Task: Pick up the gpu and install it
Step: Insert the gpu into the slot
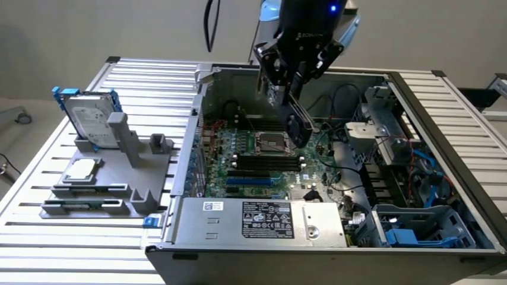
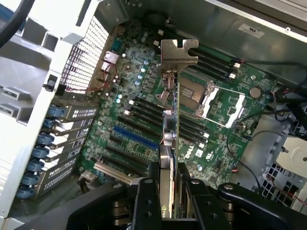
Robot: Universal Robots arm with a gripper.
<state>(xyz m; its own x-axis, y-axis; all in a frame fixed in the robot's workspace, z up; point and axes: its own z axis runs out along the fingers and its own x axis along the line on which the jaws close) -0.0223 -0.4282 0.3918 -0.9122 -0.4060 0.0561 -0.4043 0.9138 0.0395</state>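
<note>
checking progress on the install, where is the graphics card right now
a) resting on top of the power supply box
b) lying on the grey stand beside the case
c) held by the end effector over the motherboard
c: the end effector is clamped on the graphics card, which hangs over the motherboard inside the open case.

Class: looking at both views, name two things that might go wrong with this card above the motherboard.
The gripper holds the gpu near its middle; it might slip and drop onto the processor socket. The card hangs tilted, so it may meet the blue slot skewed and jam.
</note>
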